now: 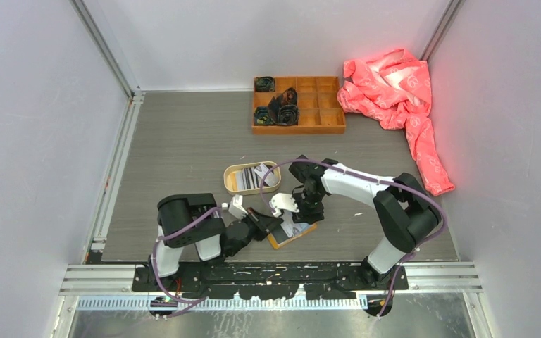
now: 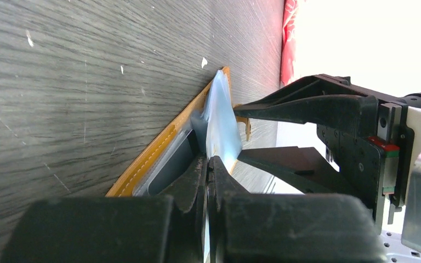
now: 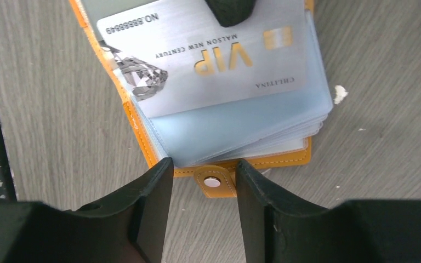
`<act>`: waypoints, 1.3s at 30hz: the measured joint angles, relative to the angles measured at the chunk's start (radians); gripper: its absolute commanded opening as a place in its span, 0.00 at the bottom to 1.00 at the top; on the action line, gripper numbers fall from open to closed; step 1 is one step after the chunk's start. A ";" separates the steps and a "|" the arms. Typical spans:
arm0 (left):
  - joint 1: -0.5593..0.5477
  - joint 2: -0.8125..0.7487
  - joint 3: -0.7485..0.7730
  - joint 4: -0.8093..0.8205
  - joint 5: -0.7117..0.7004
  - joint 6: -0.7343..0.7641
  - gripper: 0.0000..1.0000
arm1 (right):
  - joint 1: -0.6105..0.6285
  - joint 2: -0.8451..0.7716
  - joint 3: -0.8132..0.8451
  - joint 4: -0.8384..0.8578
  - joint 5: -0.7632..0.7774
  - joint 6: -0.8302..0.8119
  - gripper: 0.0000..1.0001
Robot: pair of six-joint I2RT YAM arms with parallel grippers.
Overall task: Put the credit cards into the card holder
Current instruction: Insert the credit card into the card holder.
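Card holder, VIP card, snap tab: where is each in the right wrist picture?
card holder (image 3: 274,161): right wrist view, on its orange stitched bottom edge.
VIP card (image 3: 186,82): right wrist view, middle of its silver face.
snap tab (image 3: 215,182): right wrist view, on its metal stud.

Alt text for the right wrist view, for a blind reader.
A silver VIP card lies over the clear sleeves of the open mustard-orange card holder, the left hand's fingertip overlapping its far edge. The right hand hangs open in the foreground, its two black fingers either side of the holder's snap tab.
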 measured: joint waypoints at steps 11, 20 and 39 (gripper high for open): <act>-0.033 -0.004 -0.003 0.000 -0.057 0.012 0.00 | 0.050 0.000 0.006 -0.131 -0.091 -0.041 0.61; -0.038 -0.004 0.016 -0.007 -0.053 0.038 0.00 | 0.039 -0.018 0.006 -0.111 -0.070 0.005 0.61; -0.030 -0.003 0.006 0.018 -0.016 0.042 0.27 | 0.053 -0.206 -0.092 -0.032 -0.243 -0.062 0.28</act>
